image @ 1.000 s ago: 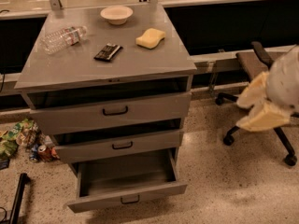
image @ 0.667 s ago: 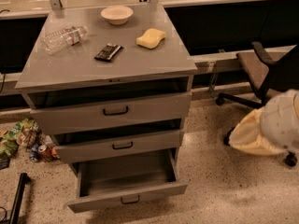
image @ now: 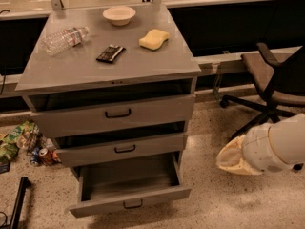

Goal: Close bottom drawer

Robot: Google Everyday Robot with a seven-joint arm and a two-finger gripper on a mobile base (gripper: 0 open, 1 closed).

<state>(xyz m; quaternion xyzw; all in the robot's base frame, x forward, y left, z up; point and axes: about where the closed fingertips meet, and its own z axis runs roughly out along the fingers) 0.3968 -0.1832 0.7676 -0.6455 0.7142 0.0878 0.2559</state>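
jaws low at right, bottom drawer [image: 157, 197] open, seemingly empty

The one camera view looks down from high in front of the cabinet [image: 143, 66], facing its drawer fronts at middling range, so the top and the open bottom drawer [image: 162, 197] both fit. The robot's arm [image: 276, 147] intrudes at the lower right edge (its gripper lies inside the view).

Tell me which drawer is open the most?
The bottom drawer, pulled out so its inside shows; middle drawer and top drawer barely gap. The gripper hangs right of it.
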